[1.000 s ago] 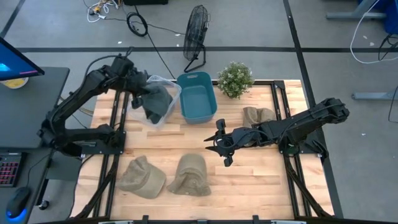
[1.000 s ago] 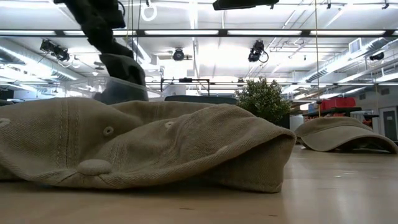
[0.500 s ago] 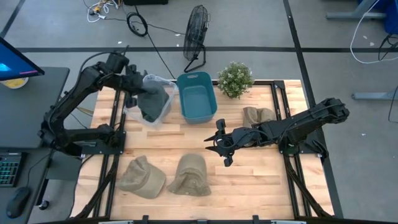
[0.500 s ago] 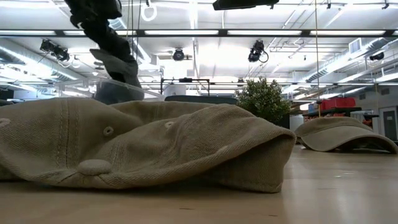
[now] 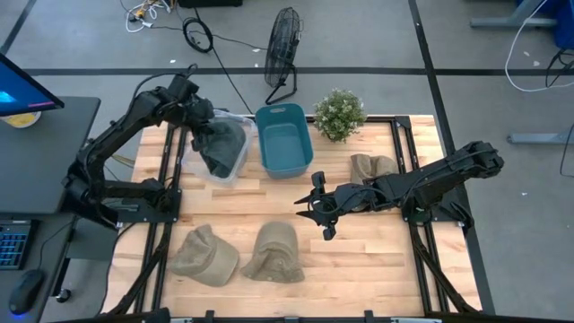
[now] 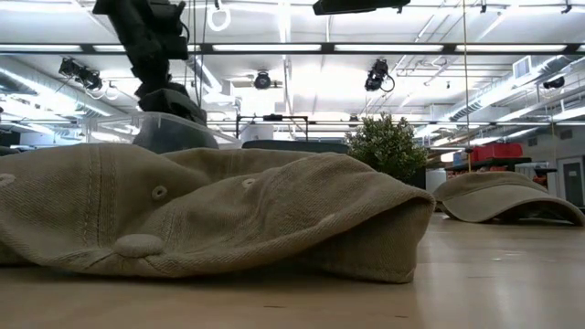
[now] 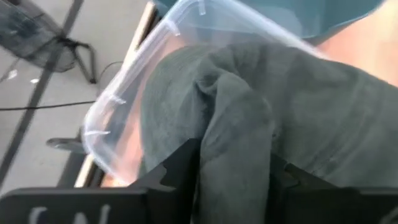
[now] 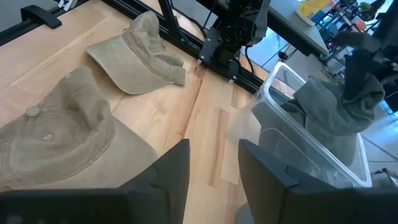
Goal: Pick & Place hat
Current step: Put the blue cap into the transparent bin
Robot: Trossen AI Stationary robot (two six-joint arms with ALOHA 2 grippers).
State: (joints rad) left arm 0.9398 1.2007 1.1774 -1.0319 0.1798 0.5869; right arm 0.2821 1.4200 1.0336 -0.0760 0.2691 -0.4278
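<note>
Gripping a dark grey hat (image 5: 220,146), the left pincer (image 5: 199,125) holds it bunched inside the clear plastic bin (image 5: 240,119) at the worktop's (image 5: 359,260) back-left. The right pincer (image 5: 316,208) hangs mid-worktop, fingers apart, empty. Three tan hats lie out: two up front (image 5: 204,254) (image 5: 275,252), one by the plant (image 5: 370,166). No readable writing anywhere.

A dark grey hat (image 5: 221,146) sits in a clear bin (image 5: 239,121), a teal bin (image 5: 284,140) beside three khaki hats (image 5: 204,255).

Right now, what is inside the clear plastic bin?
A dark grey hat sits in the clear bin, pinched by the left hand. Anything beneath the fabric is covered.
</note>
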